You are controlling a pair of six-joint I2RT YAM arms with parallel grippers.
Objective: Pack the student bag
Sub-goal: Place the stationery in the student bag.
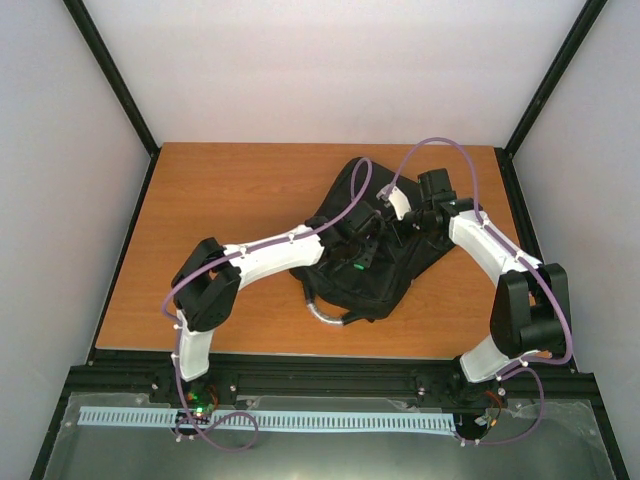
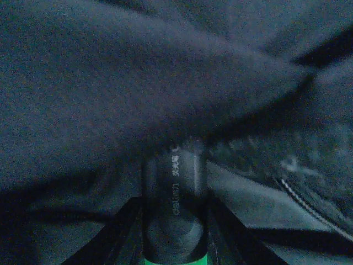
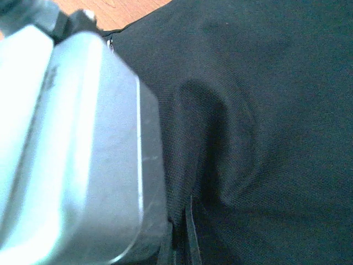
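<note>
The student bag (image 1: pixel 385 288), a large black backpack with a grey loop handle (image 1: pixel 325 312), lies right of centre on the wooden table. My left gripper (image 1: pixel 360 248) reaches into its opening. In the left wrist view it (image 2: pixel 175 203) is shut on a black tube (image 2: pixel 175 176) with pale lettering and a green band, in the dark under the bag's fabric (image 2: pixel 110 83). My right gripper (image 1: pixel 407 222) is at the bag's upper right. Its jaws (image 3: pixel 185 243) are shut on a fold of the black fabric (image 3: pixel 265 110).
The wooden table (image 1: pixel 230 200) stretches to the left and behind the bag. Black frame posts stand at its corners. In the right wrist view the left arm's white link (image 3: pixel 71 149) sits close beside the pinched fabric, and a strip of table (image 3: pixel 138 11) shows at the top.
</note>
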